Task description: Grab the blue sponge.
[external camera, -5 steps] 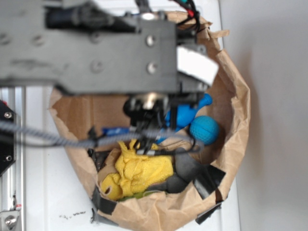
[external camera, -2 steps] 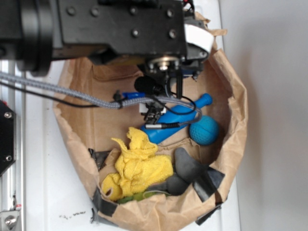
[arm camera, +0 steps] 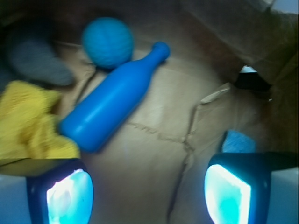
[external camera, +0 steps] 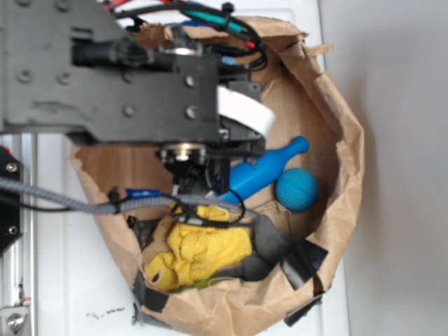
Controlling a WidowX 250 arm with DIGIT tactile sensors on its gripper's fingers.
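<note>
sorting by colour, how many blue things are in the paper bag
3: blue bottle mid-bag, blue ball by its neck, blue sponge partly behind a gripper finger. More may be hidden.

No readable text, label, brand, number or sign anywhere in either view. The white patch on the robot arm (external camera: 245, 112) in the exterior view is blank, and the blue bottle (arm camera: 112, 100) in the wrist view carries no lettering. A few dark marks on the counter (external camera: 105, 313) are too small to make out.

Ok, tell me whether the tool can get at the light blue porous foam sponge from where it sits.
Probably yes: the tool is open, and the light blue porous foam sponge peeks out just beyond its right finger, with bare brown paper between.
</note>
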